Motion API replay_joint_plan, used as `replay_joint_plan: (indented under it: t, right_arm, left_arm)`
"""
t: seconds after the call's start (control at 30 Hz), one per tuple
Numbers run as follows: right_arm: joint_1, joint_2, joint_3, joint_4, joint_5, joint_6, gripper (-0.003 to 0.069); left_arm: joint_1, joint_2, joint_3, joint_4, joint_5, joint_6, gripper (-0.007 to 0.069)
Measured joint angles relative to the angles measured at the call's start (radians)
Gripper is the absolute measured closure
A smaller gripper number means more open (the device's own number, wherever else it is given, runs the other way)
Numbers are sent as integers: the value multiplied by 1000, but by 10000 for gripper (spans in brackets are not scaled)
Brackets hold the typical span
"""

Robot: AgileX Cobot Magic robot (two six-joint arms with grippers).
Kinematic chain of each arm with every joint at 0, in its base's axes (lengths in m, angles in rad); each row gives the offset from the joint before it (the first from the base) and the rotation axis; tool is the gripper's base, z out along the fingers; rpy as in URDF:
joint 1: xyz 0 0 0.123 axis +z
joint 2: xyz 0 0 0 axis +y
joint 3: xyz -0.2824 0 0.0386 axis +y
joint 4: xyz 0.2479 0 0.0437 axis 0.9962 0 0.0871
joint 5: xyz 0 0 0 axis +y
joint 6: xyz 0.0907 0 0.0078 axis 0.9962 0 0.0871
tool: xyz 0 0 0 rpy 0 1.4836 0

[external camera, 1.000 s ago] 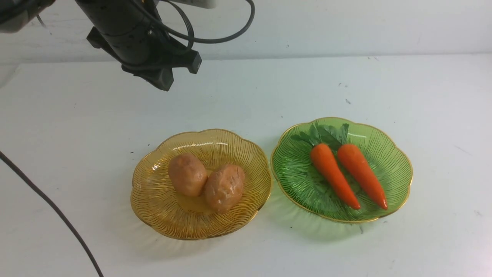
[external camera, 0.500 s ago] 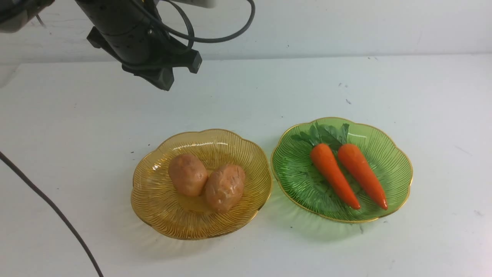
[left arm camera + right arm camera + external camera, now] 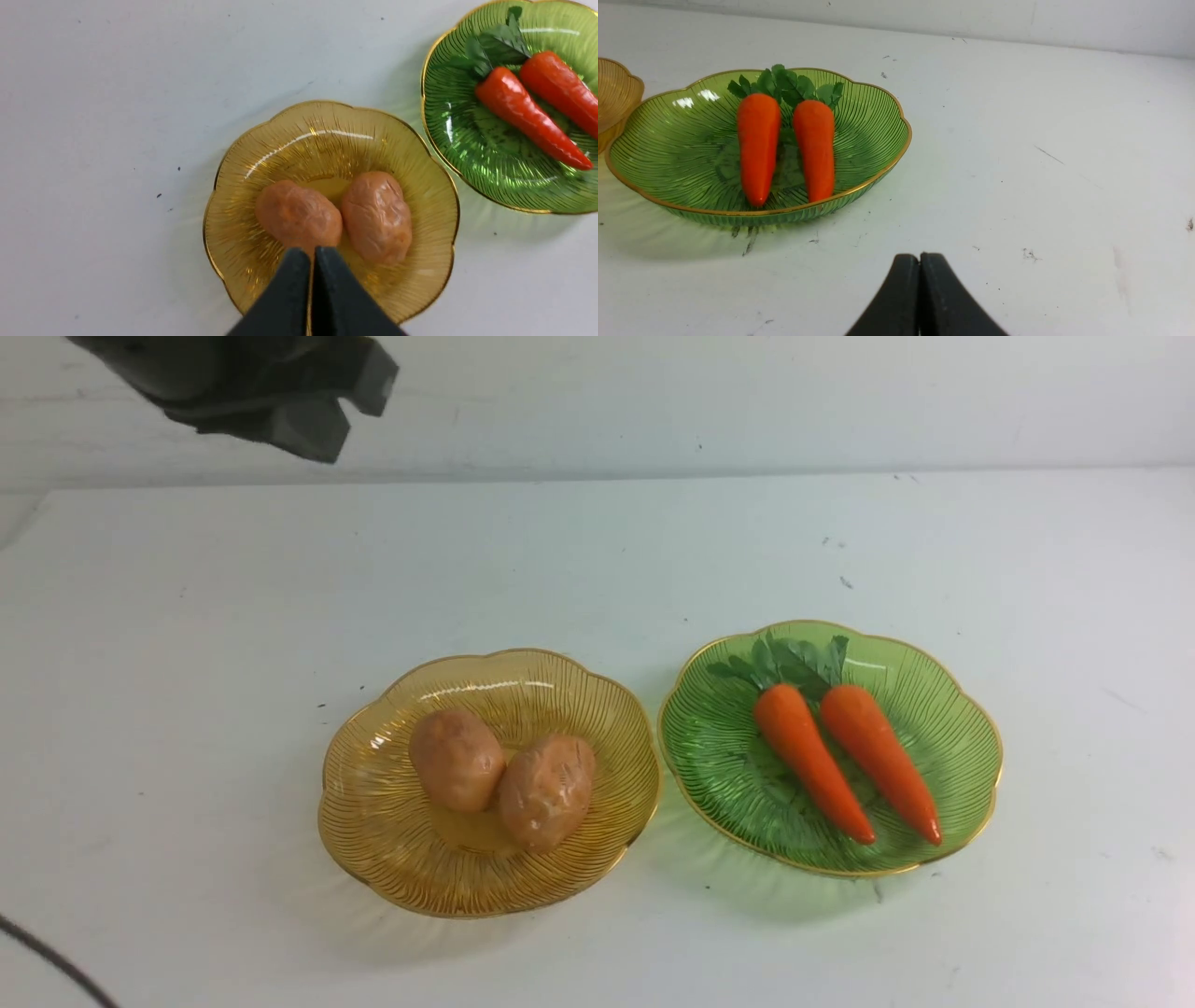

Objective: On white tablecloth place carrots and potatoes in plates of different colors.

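Two tan potatoes (image 3: 456, 761) (image 3: 546, 791) lie side by side in the amber plate (image 3: 373, 859) on the white tablecloth (image 3: 187, 663). Two orange carrots (image 3: 810, 761) (image 3: 879, 761) lie side by side in the green plate (image 3: 952, 737), leafy tops away from me. My left gripper (image 3: 313, 429) is high at the far left, above and behind the amber plate. In the left wrist view it (image 3: 312, 252) is shut and empty over the potatoes (image 3: 298, 218). My right gripper (image 3: 920, 256) is shut and empty, low over the cloth beside the green plate (image 3: 668, 154).
The two plates stand close together, rims almost touching. A dark cable (image 3: 47, 961) crosses the front left corner. Small dark specks mark the cloth behind and to the right of the green plate. A pale wall runs along the table's far edge.
My left arm has moved up and to the left, away from the plates. The cable at the front left has shifted toward the corner. Potatoes, carrots and plates have not moved.
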Motion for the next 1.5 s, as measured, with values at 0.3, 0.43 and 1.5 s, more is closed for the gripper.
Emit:
replay_joint_plan:
  t: [0.3,0.43,1.5]
  right_arm:
    - [0,0,0,0,0,0,674]
    - [0,0,0,0,0,0,674]
    - [0,0,0,0,-1,0,674]
  left_arm:
    - [0,-429,560,0,2,7,627]
    - [0,-660,849,-46,-188,0,627]
    - [52,-1270,1585,-3,-835,-65,627]
